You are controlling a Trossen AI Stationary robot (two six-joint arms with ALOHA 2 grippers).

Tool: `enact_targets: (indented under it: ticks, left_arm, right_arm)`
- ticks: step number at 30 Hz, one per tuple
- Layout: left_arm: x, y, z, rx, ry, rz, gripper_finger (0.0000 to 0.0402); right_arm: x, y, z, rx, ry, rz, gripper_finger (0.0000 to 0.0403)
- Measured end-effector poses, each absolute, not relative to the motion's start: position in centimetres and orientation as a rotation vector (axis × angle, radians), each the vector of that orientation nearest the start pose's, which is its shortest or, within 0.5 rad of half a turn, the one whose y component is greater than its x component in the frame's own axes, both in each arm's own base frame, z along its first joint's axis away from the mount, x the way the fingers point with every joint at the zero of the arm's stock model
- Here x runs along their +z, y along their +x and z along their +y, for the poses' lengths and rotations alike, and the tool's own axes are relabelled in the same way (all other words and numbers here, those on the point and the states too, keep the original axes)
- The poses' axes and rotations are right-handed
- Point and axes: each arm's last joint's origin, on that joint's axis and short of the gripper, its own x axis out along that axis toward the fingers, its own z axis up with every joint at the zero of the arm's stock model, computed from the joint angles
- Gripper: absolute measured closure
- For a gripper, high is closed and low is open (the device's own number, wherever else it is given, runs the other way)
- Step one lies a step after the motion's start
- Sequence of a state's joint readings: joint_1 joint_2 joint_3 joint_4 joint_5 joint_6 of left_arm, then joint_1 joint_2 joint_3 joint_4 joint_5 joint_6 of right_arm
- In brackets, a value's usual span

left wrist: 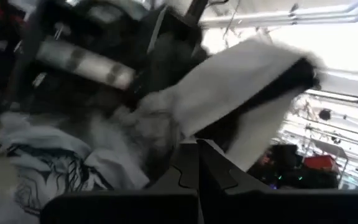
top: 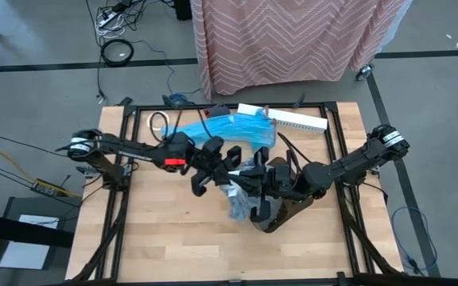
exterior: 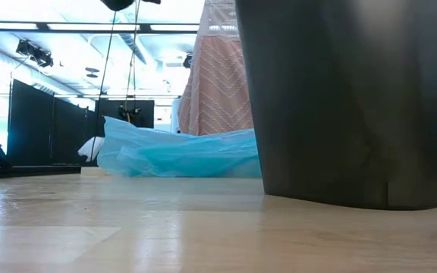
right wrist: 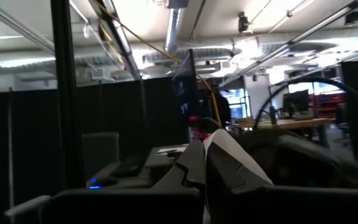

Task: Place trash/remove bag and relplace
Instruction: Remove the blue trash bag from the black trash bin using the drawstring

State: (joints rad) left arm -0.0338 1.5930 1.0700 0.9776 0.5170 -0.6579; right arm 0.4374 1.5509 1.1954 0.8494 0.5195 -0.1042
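In the high view both arms met over the middle of the wooden worktop point(top: 173, 238): the left gripper point(top: 227, 163) reached in from nine o'clock and the right gripper point(top: 270, 181) from three o'clock, the two close together above a dark bin point(top: 275, 214) that stood just right of centre. The grey translucent bag point(top: 238, 199) hung crumpled between them, at the bin's nine o'clock side, and each gripper's jaws were shut with the thin plastic at them. A bright blue plastic bag point(top: 233, 129) lay toward twelve o'clock, with a white box point(top: 293, 119) just beside it at its three o'clock. In the low view the bin's dark wall point(exterior: 347, 98) filled the three o'clock half of the picture, standing on the worktop, and the blue bag point(exterior: 180, 152) lay farther back at its nine o'clock. In the left wrist view the closed dark fingers point(left wrist: 194, 165) pinched a fold of the pale bag point(left wrist: 229, 93), with more wrinkled plastic bunched beyond. In the right wrist view the fingers point(right wrist: 194, 168) were likewise pressed together on a white strip of the bag point(right wrist: 232, 158), and the room's dark partitions showed behind.
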Motion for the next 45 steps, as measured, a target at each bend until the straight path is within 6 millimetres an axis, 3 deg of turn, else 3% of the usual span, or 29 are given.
enact_targets:
  ticks: [16, 26, 34, 38, 45]
  left_arm:
    - [30.5, 40.4, -2.9, -0.688, -0.660, -0.120, 0.0401]
    - [30.5, 40.3, -2.9, -0.751, -0.738, -0.066, 0.0402]
    - [33.3, 38.4, -2.8, -1.000, -0.857, -0.057, 0.0402]
    - [33.7, 37.8, -2.8, -1.074, -0.870, 0.018, 0.0402]
    - [34.9, 37.2, -0.5, -1.024, -0.910, -0.027, 0.0402]
  right_arm:
    - [38.9, 31.1, 14.8, -0.054, 0.140, -0.501, 0.0403]
    - [40.3, 30.9, 14.7, -0.084, 0.072, -0.541, 0.0403]
    - [40.5, 30.6, 15.2, -0.095, 0.008, -0.541, 0.0403]
    - [40.3, 30.4, 15.5, -0.156, 0.018, -0.498, 0.0403]
    - [39.6, 29.5, 17.5, -0.237, -0.048, -0.383, 0.0403]
